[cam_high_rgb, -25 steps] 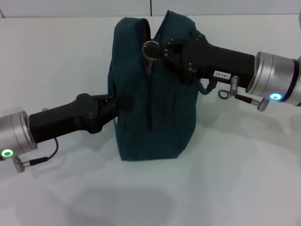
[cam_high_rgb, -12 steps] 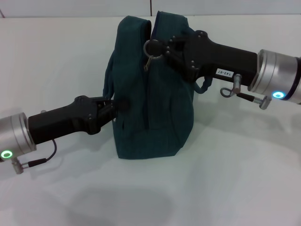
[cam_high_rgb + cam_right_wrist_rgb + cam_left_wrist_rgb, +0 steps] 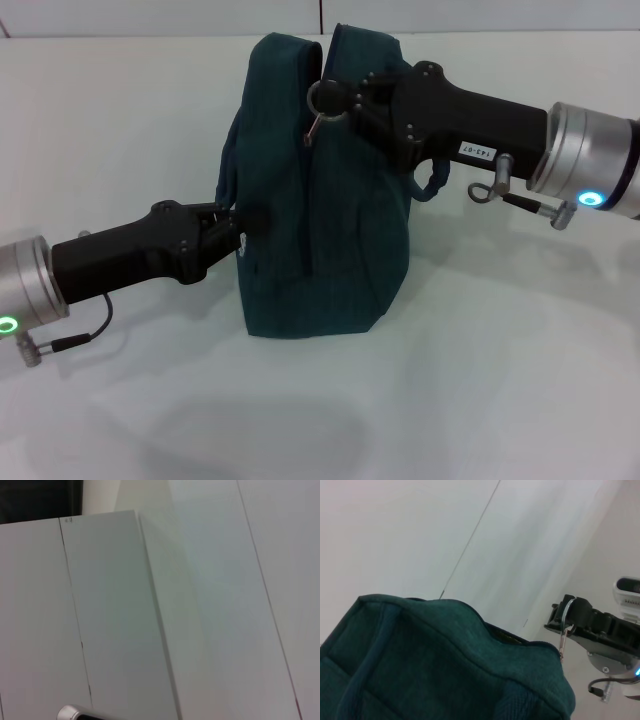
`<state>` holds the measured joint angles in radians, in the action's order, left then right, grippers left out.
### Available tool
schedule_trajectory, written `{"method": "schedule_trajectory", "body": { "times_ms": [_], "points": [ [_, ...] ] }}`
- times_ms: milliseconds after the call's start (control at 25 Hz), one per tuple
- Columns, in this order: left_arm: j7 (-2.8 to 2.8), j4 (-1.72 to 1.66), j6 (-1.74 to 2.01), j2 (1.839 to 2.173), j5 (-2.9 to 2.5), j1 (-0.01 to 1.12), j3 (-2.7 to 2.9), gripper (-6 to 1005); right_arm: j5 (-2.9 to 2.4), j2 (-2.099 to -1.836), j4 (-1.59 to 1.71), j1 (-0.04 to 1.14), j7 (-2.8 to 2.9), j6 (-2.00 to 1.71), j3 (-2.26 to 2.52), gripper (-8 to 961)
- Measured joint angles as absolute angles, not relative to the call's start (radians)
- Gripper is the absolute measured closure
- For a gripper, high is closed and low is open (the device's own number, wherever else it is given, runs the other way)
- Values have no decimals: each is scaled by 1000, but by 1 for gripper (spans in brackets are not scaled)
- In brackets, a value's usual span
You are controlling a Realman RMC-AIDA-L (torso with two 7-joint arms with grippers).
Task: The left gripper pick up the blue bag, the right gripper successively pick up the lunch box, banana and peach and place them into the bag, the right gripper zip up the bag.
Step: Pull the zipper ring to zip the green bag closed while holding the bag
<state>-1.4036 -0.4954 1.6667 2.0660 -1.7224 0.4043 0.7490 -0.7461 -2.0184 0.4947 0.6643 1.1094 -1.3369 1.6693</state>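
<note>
Right tool (image 3: 322, 98) shut on zipper ring (image 3: 318, 97)

My left gripper (image 3: 243, 222) is matte black on a silver wrist cylinder with a green ring light and a thin black cable. My right gripper (image 3: 330, 100) is black, screw-studded, carrying a white label, a silver wrist and a blue light.

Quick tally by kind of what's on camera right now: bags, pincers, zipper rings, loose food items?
Bags: 1, the blue bag
Pincers: 2, the left pincer at the bag's side and the right pincer at its top
Zipper pull rings: 1, the ring at the right pincer
Loose food items: 0 visible
Total: 4
</note>
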Motion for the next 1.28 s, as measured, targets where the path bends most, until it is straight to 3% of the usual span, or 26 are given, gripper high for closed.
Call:
{"method": "schedule_trajectory", "body": {
  "times_ms": [1280],
  "points": [
    [-1381,-488,1741,2063,-1716,394,743,948,-746,-2017,492,730,1259,-1253,1670,947]
  ]
}}
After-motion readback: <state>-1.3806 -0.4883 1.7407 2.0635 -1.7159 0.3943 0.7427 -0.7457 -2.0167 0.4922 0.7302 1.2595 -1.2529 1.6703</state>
